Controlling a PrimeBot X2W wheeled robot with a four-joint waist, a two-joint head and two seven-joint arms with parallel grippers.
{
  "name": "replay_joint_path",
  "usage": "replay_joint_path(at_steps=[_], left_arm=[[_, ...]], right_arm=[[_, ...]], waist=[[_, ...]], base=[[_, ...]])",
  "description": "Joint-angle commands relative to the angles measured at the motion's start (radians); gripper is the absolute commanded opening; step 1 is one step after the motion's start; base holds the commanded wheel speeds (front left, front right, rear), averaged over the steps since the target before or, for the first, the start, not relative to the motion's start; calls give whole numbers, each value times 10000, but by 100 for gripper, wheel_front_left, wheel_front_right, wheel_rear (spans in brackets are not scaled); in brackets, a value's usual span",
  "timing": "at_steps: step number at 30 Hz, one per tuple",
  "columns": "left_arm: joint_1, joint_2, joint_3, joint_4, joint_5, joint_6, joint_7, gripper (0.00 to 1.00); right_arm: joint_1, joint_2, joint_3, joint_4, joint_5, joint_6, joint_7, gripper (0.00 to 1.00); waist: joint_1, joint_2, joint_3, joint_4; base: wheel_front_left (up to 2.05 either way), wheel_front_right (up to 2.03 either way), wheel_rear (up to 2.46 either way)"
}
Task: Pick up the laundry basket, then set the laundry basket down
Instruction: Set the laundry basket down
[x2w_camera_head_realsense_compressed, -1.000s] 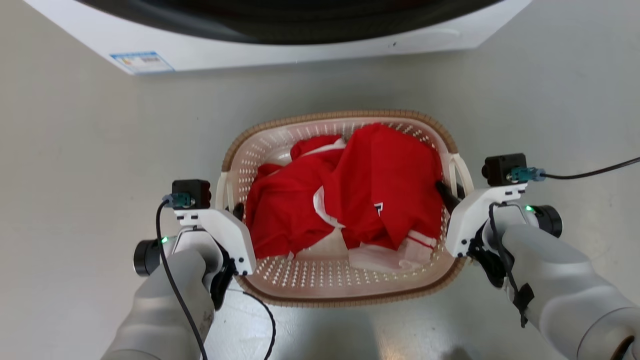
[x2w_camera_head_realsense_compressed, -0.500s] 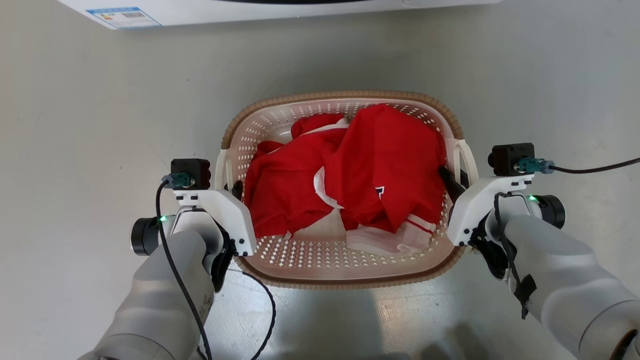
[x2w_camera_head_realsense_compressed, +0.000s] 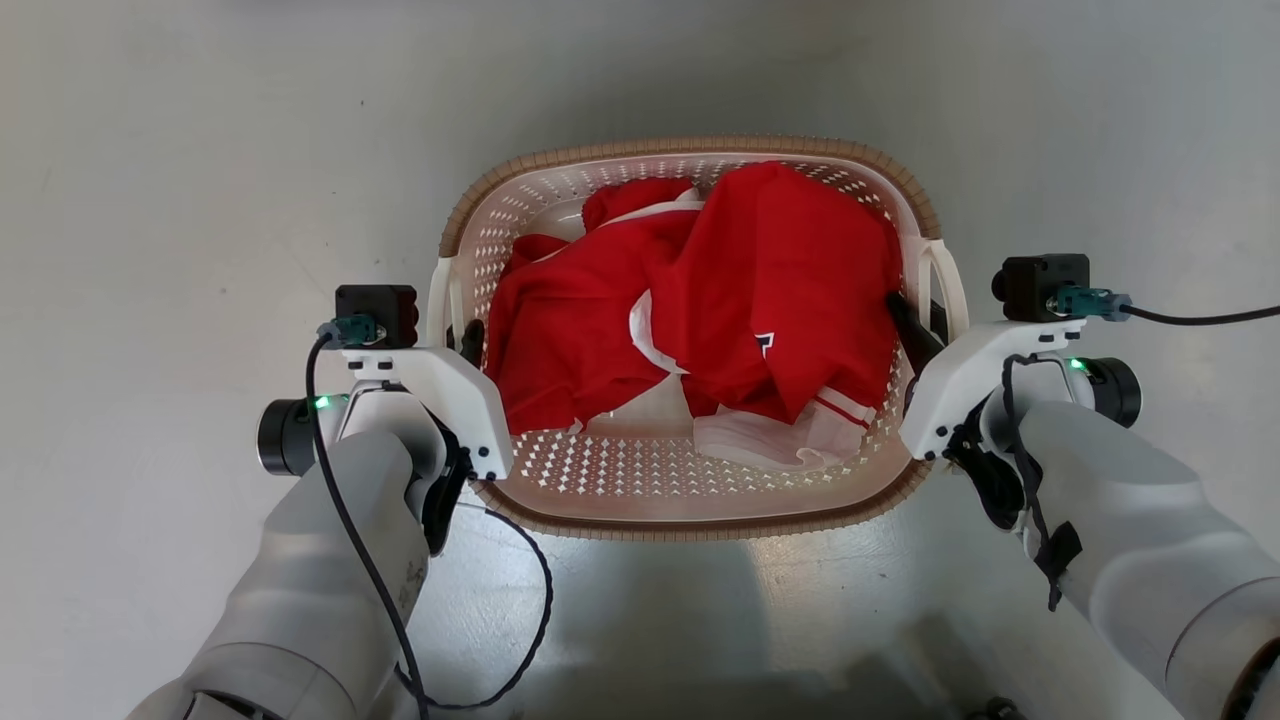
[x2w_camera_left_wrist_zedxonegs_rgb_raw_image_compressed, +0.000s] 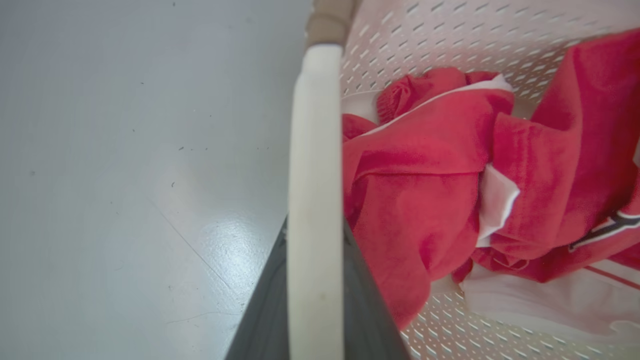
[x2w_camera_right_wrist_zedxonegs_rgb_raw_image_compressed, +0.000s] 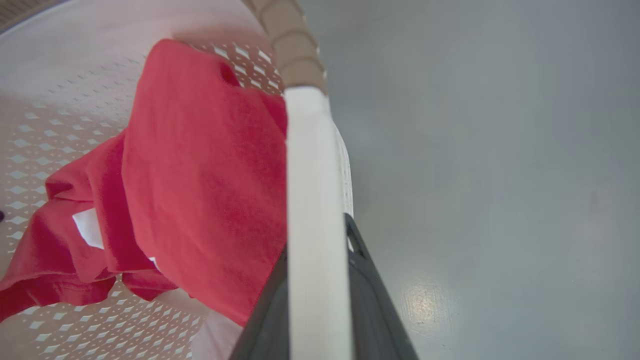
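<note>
The laundry basket (x2w_camera_head_realsense_compressed: 690, 148), cream perforated plastic with a tan woven rim, hangs between my two arms at the centre of the head view. Red and white clothes (x2w_camera_head_realsense_compressed: 760, 280) fill it. My left gripper (x2w_camera_head_realsense_compressed: 468, 348) is shut on the white left loop handle (x2w_camera_left_wrist_zedxonegs_rgb_raw_image_compressed: 315, 200), with a dark finger on each side of it. My right gripper (x2w_camera_head_realsense_compressed: 912, 325) is shut on the right loop handle (x2w_camera_right_wrist_zedxonegs_rgb_raw_image_compressed: 312, 225) in the same way. In both wrist views the handle runs up the middle, with the tan rim (x2w_camera_right_wrist_zedxonegs_rgb_raw_image_compressed: 290, 55) beyond it.
Glossy grey floor (x2w_camera_head_realsense_compressed: 200, 200) lies all around the basket, and the basket's shadow (x2w_camera_head_realsense_compressed: 650, 600) falls on it toward me. A black cable (x2w_camera_head_realsense_compressed: 520, 640) loops under my left forearm, and another runs off right from the right wrist camera (x2w_camera_head_realsense_compressed: 1040, 285).
The camera has moved: the white washing machine at the top has slid out of the picture. The basket and both grippers sit higher in the view, and both grips are unchanged.
</note>
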Motion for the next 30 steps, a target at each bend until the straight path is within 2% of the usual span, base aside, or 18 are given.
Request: replay_joint_path(at_steps=[1, 25, 26, 27, 28, 29, 30], left_arm=[[-82, 208, 107, -75, 36, 112, -144, 0], [-282, 201, -459, -92, -289, 25, -210, 0], [-293, 201, -479, -111, -310, 22, -216, 21], [-299, 201, -501, -123, -330, 24, -221, 46], [-300, 201, -526, -127, -350, 30, -225, 100], [-295, 201, -550, -127, -373, 37, -228, 100], [-288, 201, -575, -127, -397, 42, -229, 100]], right_arm=[[385, -46, 48, -87, 33, 75, -192, 0], [237, -9, 99, 47, 163, 75, -221, 0], [229, -8, 105, 46, 160, 75, -195, 0], [223, -7, 109, 48, 161, 75, -184, 0], [221, -2, 113, 50, 162, 75, -175, 19], [217, 3, 118, 62, 154, 75, -176, 91], [216, 9, 121, 80, 149, 75, -183, 100]], waist=[[0, 0, 70, 29], [0, 0, 507, 129], [0, 0, 513, 130], [0, 0, 517, 129], [0, 0, 516, 126], [0, 0, 511, 122], [0, 0, 500, 119]], base=[[0, 0, 0], [0, 0, 0], [0, 0, 0], [0, 0, 0], [0, 0, 0], [0, 0, 0], [0, 0, 0]])
